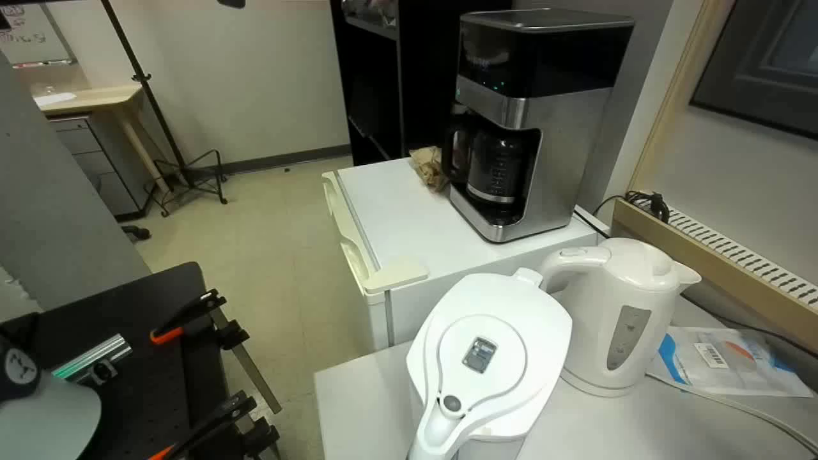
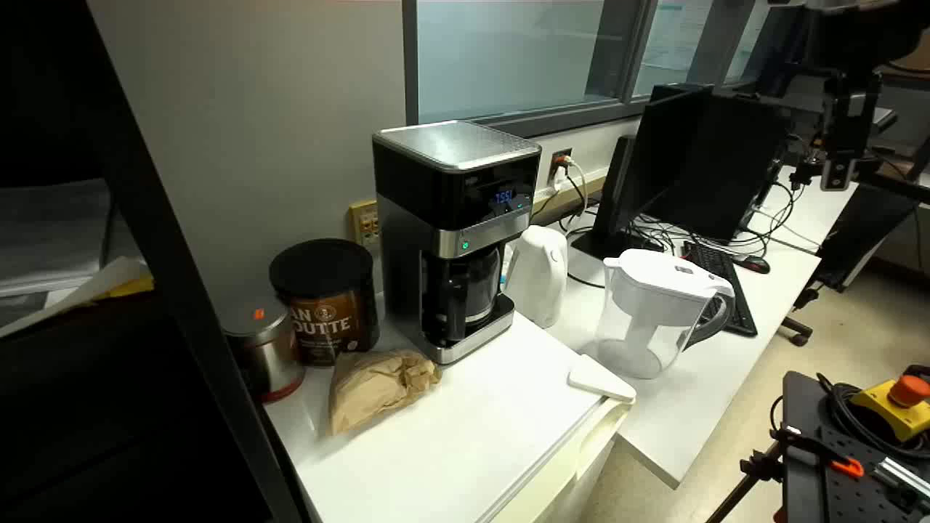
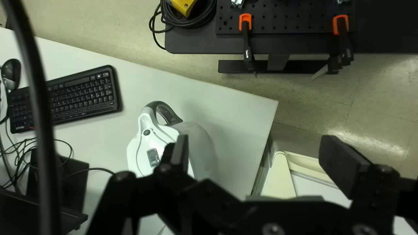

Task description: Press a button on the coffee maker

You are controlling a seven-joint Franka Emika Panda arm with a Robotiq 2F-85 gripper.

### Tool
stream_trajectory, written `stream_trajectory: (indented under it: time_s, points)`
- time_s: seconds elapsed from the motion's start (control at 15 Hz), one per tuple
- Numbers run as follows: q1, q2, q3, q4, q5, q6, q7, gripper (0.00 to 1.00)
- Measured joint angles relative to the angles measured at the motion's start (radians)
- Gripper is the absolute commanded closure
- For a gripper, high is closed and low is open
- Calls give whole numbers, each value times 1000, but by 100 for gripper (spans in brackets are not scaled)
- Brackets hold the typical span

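Note:
The coffee maker is a tall black and silver box. It stands upright on the white fridge top in both exterior views (image 1: 565, 147) (image 2: 403, 261). Its glass carafe (image 1: 495, 166) sits in the lower half. A blue lit display (image 2: 503, 197) shows on the black upper front. A green-lit button (image 2: 465, 245) shows on the silver trim below. My gripper (image 3: 258, 153) is open with nothing between its fingers in the wrist view. In an exterior view it hangs at the upper right (image 2: 839, 174), well apart from the coffee maker. The coffee maker is out of the wrist view.
A white filter pitcher (image 1: 489, 358) and a white kettle (image 1: 613, 313) stand on the desk beside the fridge. A paper bag (image 2: 378, 388), a coffee can (image 2: 323, 301) and a metal tin (image 2: 265, 349) sit near the coffee maker. Monitors (image 2: 661, 167) stand along the desk.

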Motion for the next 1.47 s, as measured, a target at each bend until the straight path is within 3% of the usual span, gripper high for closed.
stream_trajectory:
  time_s: [0.8, 1.13, 1.2, 1.27, 1.47]
  points:
    - [8, 2, -5, 0, -1, 3, 0, 0]
    - [44, 47, -4, -1, -51, 61, -33, 0]
    - [54, 61, -3, -1, -64, 77, -56, 25]
    - [65, 74, -3, -2, -76, 91, -84, 26]
    - [96, 107, -2, -18, -127, 166, -174, 47]
